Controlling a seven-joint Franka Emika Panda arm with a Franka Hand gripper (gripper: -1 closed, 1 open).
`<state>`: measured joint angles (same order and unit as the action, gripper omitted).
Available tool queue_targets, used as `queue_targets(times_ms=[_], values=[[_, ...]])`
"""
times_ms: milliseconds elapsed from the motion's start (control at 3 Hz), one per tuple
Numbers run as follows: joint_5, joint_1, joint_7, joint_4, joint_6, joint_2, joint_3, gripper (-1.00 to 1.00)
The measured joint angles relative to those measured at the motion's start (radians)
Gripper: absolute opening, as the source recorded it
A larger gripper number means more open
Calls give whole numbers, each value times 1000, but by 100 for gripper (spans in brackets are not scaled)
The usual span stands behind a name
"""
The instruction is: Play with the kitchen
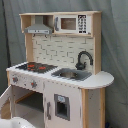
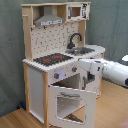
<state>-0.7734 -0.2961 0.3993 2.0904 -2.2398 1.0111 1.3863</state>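
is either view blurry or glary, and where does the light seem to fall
In both exterior views everything looks soft, with no sharp edges; in the first exterior view the kitchen is evenly lit, no glare; in the second exterior view the arm shows brightest white, and the opened oven door has no visible reflection.
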Motion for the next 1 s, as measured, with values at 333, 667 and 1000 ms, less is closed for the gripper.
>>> queue_targets(times_ms=[333, 667, 1000], values=[[-11, 77, 17, 71, -1, 1, -53, 100], [-38, 140, 25, 138, -1, 5, -107, 100], [-79, 186, 27, 191, -4, 6, -167, 100]])
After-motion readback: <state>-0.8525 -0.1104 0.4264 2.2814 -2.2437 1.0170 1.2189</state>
